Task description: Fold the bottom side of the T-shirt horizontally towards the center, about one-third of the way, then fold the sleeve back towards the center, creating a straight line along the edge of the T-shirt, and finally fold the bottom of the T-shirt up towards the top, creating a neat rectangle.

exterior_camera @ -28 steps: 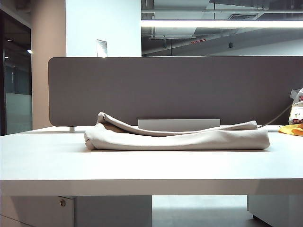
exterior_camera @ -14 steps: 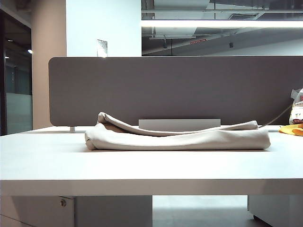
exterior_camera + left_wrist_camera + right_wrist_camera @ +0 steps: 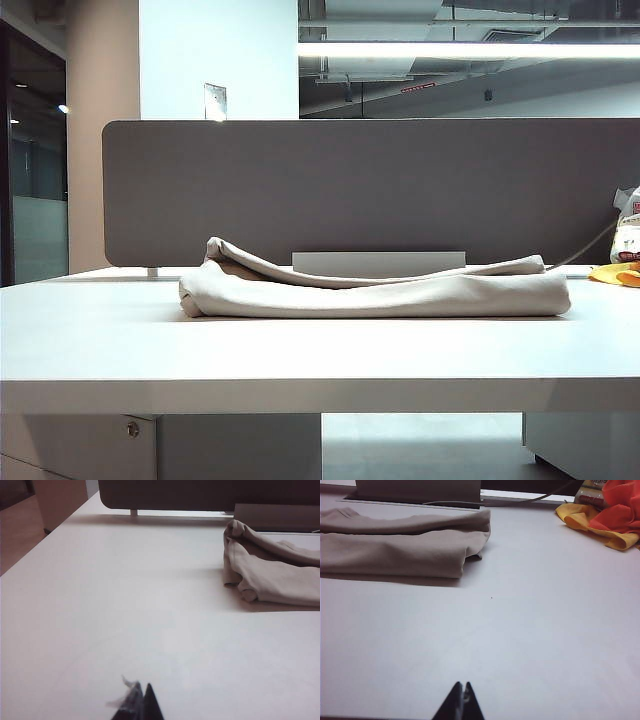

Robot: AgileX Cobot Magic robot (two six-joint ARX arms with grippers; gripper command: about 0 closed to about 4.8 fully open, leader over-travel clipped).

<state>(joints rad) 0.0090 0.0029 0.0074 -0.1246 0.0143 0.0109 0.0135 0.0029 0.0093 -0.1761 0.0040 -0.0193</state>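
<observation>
Beige cloth T-shirt [image 3: 375, 292] lies mid-table on the white table [image 3: 300, 360], already a long low folded bundle, layers stacked, folded ends rounded at both sides; sits just in front of the grey divider panel [image 3: 370, 190]; yellow-orange cloth [image 3: 605, 517] well apart at the far right edge, not part of job. Left gripper [image 3: 139, 702] well above bare table, well short of the shirt's left end [image 3: 240, 580], jaws pressed together, nothing held, tho a wisp of lint clings to the tip; right gripper [image 3: 461, 700] same on the other side, tips closed, empty, shirt's right end [image 3: 470, 545] ahead and well apart. Neither arm shows in ext view. Judgement: folds look done, shape reads as a rough rectangle, arms parked; can't tell hem from here, edges hidden in the stack. If any tidy-up is needed: open jaws before approach, come in low at the corners w/ both grippers at once, pinch top layer only, lift little, pull even so the edge stays straight; risk = dragging the whole bundle or popping the upper fold, which sits a bit loose at the back.
</observation>
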